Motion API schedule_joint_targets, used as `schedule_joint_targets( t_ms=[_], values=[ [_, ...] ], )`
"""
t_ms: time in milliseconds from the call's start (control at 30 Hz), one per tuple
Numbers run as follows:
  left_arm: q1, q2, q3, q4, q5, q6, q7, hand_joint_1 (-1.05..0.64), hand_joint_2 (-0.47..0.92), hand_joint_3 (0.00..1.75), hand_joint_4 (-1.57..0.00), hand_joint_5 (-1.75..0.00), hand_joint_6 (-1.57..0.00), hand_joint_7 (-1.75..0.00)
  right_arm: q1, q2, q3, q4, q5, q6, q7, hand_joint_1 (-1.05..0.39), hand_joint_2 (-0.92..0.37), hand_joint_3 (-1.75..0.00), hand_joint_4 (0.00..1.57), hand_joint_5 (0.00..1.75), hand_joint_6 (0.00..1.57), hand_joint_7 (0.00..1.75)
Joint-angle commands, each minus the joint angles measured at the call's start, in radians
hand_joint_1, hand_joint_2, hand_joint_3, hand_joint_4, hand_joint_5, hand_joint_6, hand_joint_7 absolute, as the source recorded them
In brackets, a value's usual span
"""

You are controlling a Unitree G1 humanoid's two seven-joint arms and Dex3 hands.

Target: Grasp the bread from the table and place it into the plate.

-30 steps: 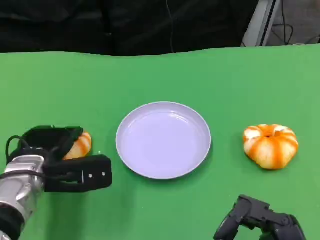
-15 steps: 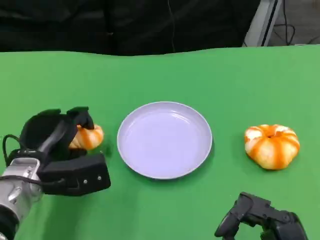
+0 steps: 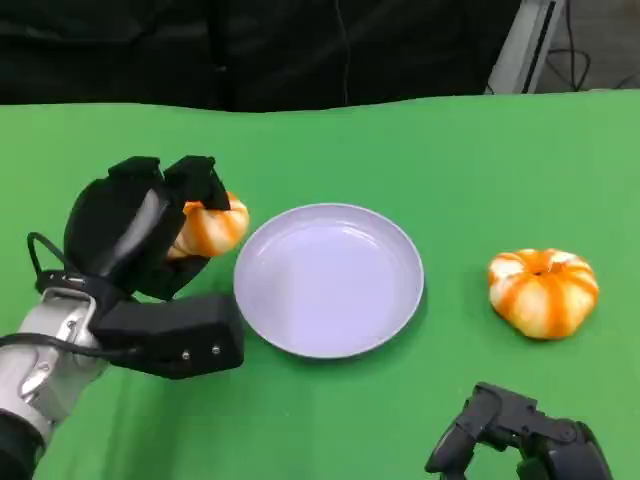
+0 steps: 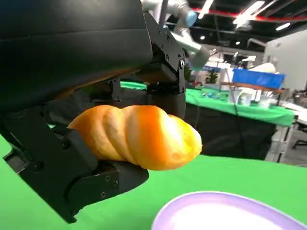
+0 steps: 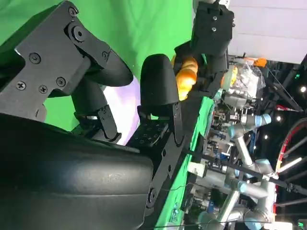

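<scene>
Head view: the left robot hand [image 3: 150, 240] is up off the green desk [image 3: 400, 150], fingers wrapped around the twisted golden-orange bread roll [image 3: 210, 228], which hangs just beside the rim of the round pale lavender plate [image 3: 328, 280], not over it yet. One plate, two breads on show: the second, a round orange-and-white pumpkin-shaped bun [image 3: 543, 291], sits on the desk well to the plate's other side. The right robot hand [image 3: 515, 440] is up off the desk at the near edge, fingers curled in, holding nothing.

Left wrist view: the roll [image 4: 139, 136] is clamped across its middle between black fingers [image 4: 165, 72] above and below. It looks light and soft, likely to squash, so a gentle mid-body hold suits it.

Right wrist view: curled fingers [image 5: 158, 88], nothing held.
</scene>
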Motion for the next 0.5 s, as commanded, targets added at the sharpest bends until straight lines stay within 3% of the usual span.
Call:
schedule_joint_targets(
  t_ms=[33,200,367,500],
  values=[
    [-0.008,0.011,0.01,-0.012,0.009,0.002,0.009,-0.12,0.3,1.34,-0.94,-1.75,-0.72,-1.75,0.004,-0.005,-0.004,-0.003,0.009,0.008,-0.004,-0.06,-0.26,-1.42,0.77,1.62,0.84,1.33],
    [-0.036,-0.065,-0.003,-0.067,-0.01,-0.031,0.0,-0.17,0.32,1.41,-0.95,-1.75,-0.74,-1.75,0.003,-0.005,-0.002,0.0,0.007,0.005,-0.005,-0.07,-0.27,-1.41,0.78,1.63,0.84,1.34],
    [-0.039,-0.087,0.002,-0.062,-0.006,-0.042,-0.009,-0.15,0.29,1.44,-0.95,-1.75,-0.74,-1.75,0.001,-0.005,-0.002,-0.001,0.01,0.006,-0.005,-0.07,-0.28,-1.4,0.78,1.62,0.84,1.34],
    [-0.084,-0.164,-0.047,0.027,0.005,-0.059,-0.014,-0.16,0.25,1.43,-0.96,-1.75,-0.75,-1.75,0.004,-0.004,-0.001,0.001,0.009,0.004,-0.008,-0.07,-0.27,-1.41,0.78,1.62,0.84,1.34]
  ],
)
